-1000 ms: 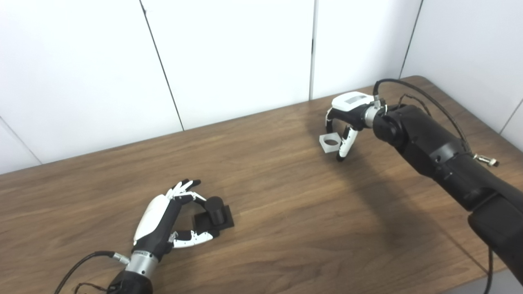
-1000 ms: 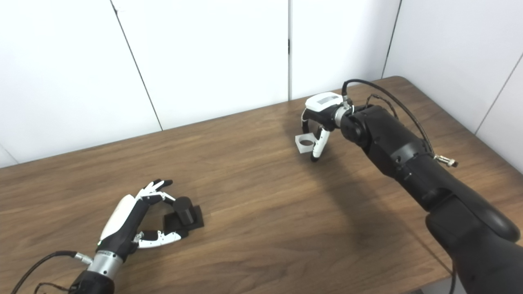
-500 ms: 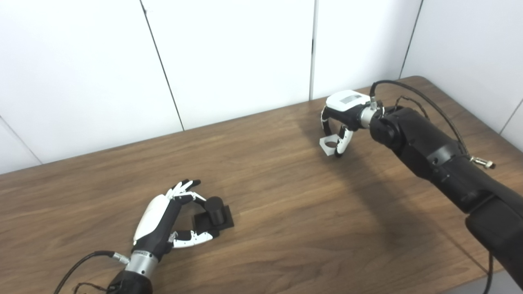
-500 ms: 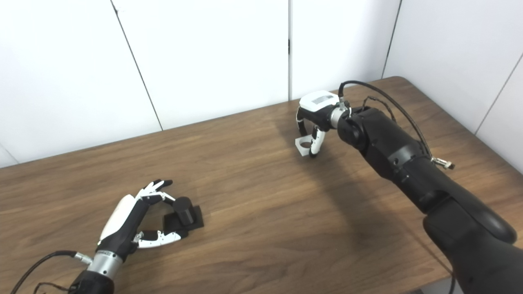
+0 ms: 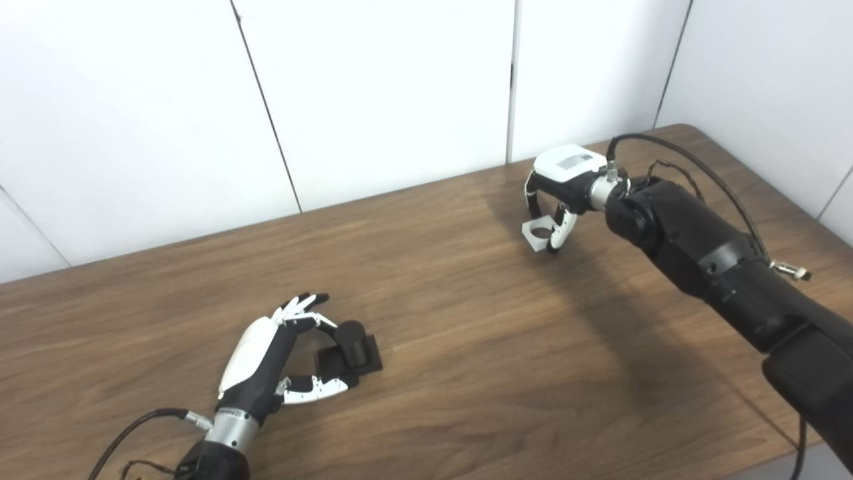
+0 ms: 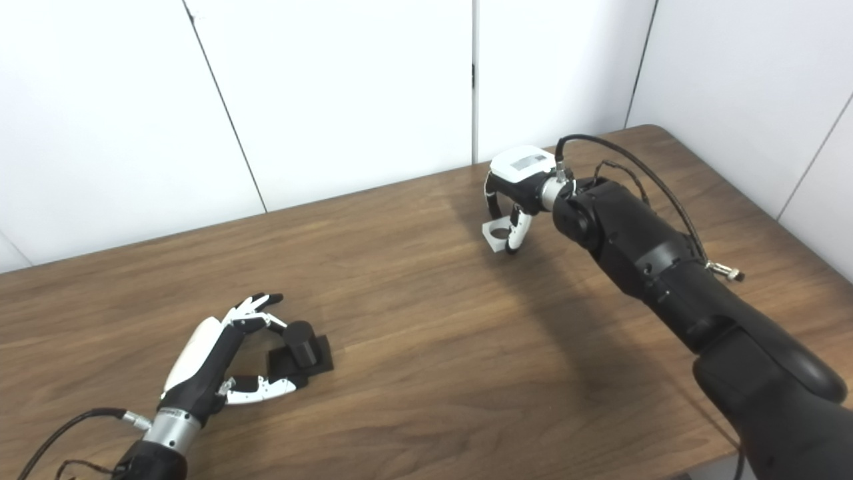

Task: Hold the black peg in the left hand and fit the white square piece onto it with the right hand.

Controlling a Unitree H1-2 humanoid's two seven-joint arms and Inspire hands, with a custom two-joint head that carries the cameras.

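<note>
The black peg (image 5: 350,341) stands upright on its square black base on the wooden table (image 5: 466,347), at the front left. My left hand (image 5: 266,360) lies beside it, part closed, with its index fingertip against the peg's side near the top and its thumb along the front of the base. The white square piece (image 5: 538,235) with a round hole sits at the far right of the table. My right hand (image 5: 558,190) reaches down over it from above. Its fingers and thumb are closed on the piece's sides. I cannot tell whether the piece is off the table.
White wall panels stand right behind the table's far edge. The table's right corner (image 5: 680,130) is just beyond my right arm. A wide stretch of bare wood lies between the two hands. Cables (image 5: 133,433) trail from both wrists.
My right hand's thumb has swung in from a spread pose and closed against the white square piece. The hand has shifted slightly left. My left hand and the peg have not moved.
</note>
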